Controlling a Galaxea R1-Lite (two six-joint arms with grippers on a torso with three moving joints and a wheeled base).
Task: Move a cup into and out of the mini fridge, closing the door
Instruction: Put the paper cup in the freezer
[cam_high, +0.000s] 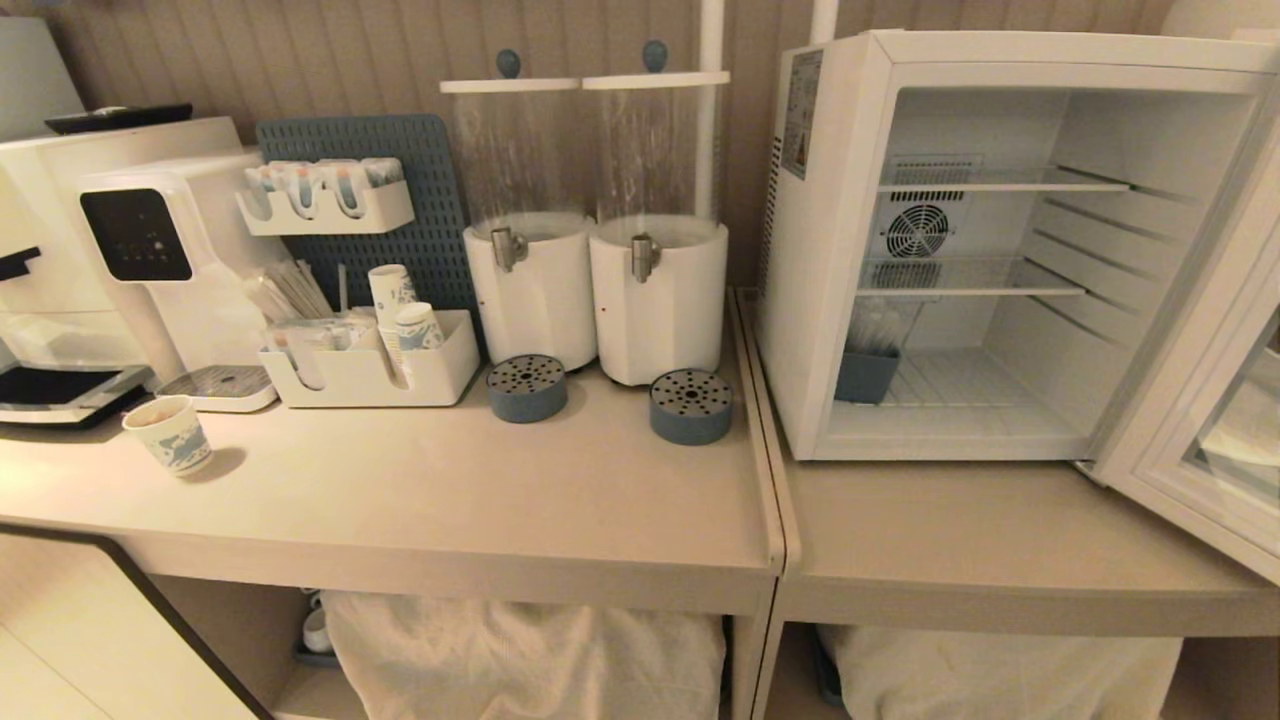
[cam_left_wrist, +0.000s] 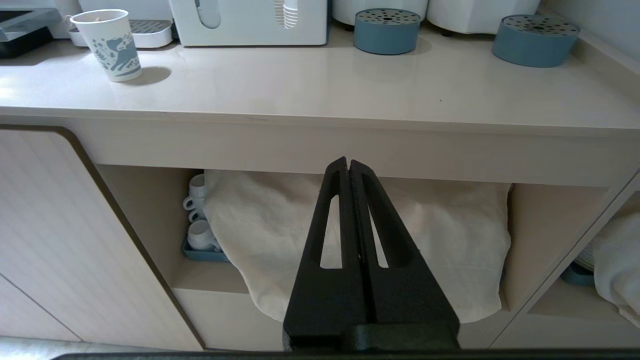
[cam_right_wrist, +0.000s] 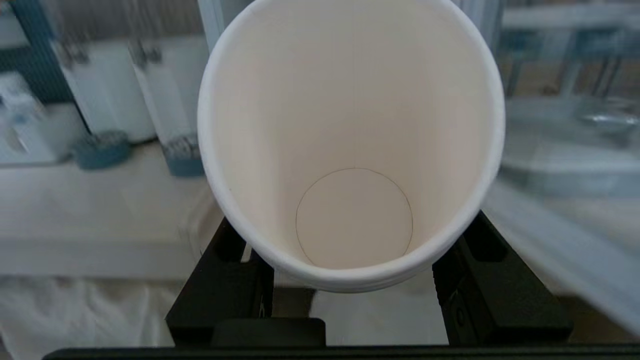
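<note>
The cup (cam_right_wrist: 350, 125), white with a clean white inside, fills the right wrist view, and my right gripper (cam_right_wrist: 352, 265) is shut on it, one black finger (cam_right_wrist: 225, 290) on each side below the rolled rim. Neither that cup nor either arm shows in the head view. The mini fridge (cam_high: 830, 250) stands on the right counter with its wire shelves showing. The door (cam_high: 1190, 430) is swung wide open to the right. My left gripper (cam_left_wrist: 348, 164) hangs shut and empty in front of the counter's edge, low over the cloth-covered shelf.
A second patterned cup (cam_high: 168, 433) with a brown inside stands at the counter's left. Two drink dispensers (cam_high: 590, 290), blue drip trays (cam_high: 690, 405), an organiser with stacked cups (cam_high: 370, 370) and a water machine (cam_high: 150, 260) line the back. A blue container (cam_high: 866, 372) sits inside the fridge.
</note>
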